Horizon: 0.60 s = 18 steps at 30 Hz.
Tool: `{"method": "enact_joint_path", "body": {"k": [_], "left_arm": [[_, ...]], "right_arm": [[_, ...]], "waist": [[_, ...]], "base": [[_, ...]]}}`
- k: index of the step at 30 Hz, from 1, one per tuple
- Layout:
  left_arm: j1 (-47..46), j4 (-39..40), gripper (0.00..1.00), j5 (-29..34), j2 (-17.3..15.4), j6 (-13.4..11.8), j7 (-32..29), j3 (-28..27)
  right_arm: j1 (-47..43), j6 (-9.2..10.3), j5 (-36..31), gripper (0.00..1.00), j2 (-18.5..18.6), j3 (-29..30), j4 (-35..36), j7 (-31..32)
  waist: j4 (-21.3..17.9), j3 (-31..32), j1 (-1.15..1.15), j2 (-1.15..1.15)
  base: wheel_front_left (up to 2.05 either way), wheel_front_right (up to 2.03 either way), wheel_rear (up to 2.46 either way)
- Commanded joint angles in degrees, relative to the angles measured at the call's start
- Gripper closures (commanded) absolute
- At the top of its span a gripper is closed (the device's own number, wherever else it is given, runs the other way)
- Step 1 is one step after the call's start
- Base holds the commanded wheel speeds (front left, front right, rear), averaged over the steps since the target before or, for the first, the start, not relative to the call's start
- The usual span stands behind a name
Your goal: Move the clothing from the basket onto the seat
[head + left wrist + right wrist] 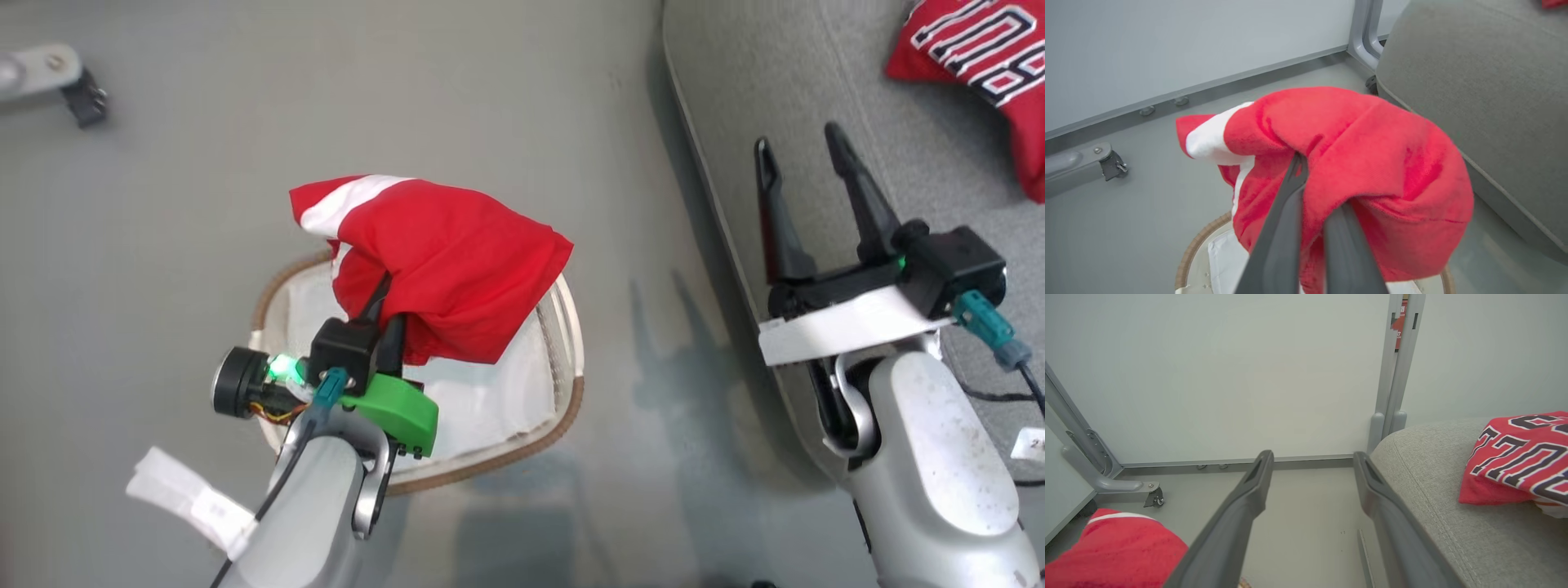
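Red fabric sits at the centre of the head view: a red garment (457,253) with a white band at its upper left corner hangs bunched over the left end effector (382,304), whose 2 dark fingers (1286,220) are pinched together on a fold of it. In the left wrist view those fingers rise from the bottom edge and vanish into the cloth, which drapes over their tips. The garment is raised above the basket (569,400) in the lower centre of the head view; whether its lowest edge touches the basket I cannot tell. The basket stands on the grey floor (204,204), its rim brown and woven, with a white sheet (490,404) lying inside.

At the right of the head view the right end effector (800,140) has its 2 fingers spread wide and holds nothing; it hangs over the left edge of the seat (816,65), the grey woven cushion in the upper right. A jersey (980,49), red with dark white-outlined lettering, lies on the seat in the upper right corner, well apart from that end effector. In the right wrist view the jersey lies at the right edge and the held garment shows in the lower left corner. A grey metal leg (45,69) with a caster sits at the upper left of the head view.
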State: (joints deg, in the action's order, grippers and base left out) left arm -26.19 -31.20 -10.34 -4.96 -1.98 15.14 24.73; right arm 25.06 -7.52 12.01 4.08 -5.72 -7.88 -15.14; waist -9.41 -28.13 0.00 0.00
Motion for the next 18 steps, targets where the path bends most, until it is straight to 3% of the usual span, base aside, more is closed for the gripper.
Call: {"method": "enact_joint_path", "body": {"k": [1, 10, 18], "left_arm": [[2.12, 1.69, 1.0, 0.62, -0.04, 0.48, 0.01, -0.67], [6.84, 13.73, 1.0, 2.07, 0.32, 1.97, 0.01, -5.45], [9.55, 19.82, 1.0, 1.9, 0.97, 2.82, -0.01, -8.98]], "right_arm": [[-1.75, 0.06, -0.27, 0.0, 0.34, 0.13, -0.52, 0.01], [-6.88, 0.06, -0.57, 0.0, 0.41, -0.34, -2.16, 0.01], [-11.35, 0.06, -0.36, 0.0, -0.38, -1.2, -3.34, 0.01]], "waist": [[5.4, 9.33, 0.0, 0.0], [7.55, 17.78, 0.0, 0.0], [7.82, 22.0, 0.0, 0.0]], "base": [[0.0, 0.0, 0.0], [0.0, 0.0, 0.0], [0.0, 0.0, 0.0]]}}
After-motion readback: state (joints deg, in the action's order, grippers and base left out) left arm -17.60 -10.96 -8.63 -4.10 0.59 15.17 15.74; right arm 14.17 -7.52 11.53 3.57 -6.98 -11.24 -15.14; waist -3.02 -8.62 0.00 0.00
